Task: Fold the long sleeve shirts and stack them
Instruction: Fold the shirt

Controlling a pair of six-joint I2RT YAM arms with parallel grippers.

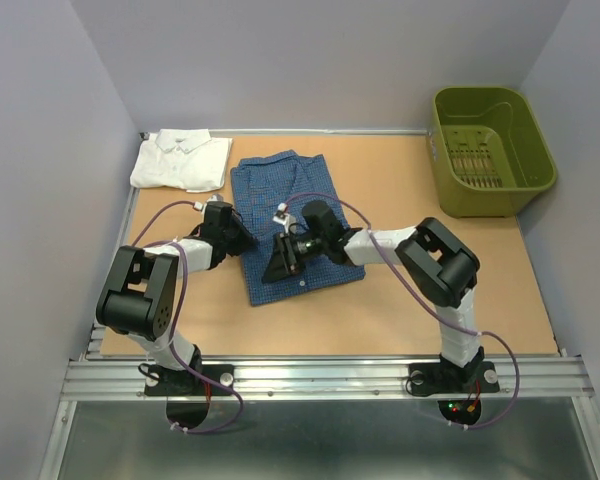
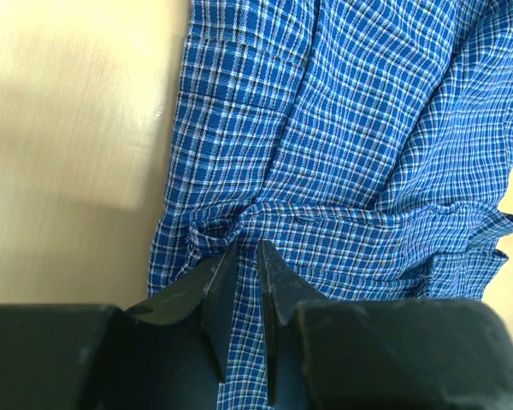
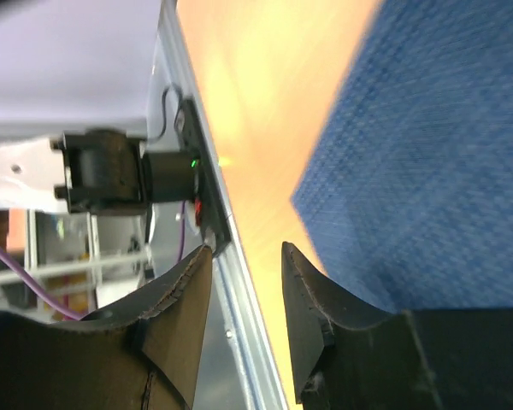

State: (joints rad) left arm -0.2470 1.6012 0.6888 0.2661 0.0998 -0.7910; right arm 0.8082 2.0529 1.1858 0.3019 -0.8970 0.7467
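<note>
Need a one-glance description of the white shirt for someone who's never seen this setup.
Find the tan table, then its far-left corner, across from the olive basket at far right. The white shirt lies folded there, collar toward the back wall, beside the blue checked shirt. It is the only plain white cloth; its neighbour is dark and patterned.

— Is there any writing to read here?
— None. No word, number or brand shows on the dark blue shirt (image 1: 280,185), the white shirt (image 1: 183,160) or the basket (image 1: 442,150). The left wrist view gives only the shirt's check pattern.
— And that white piece (image 1: 280,213) over the blue shirt?
— It may be a tag, but the top view shows it too small to tell whether anything is printed on it.
</note>
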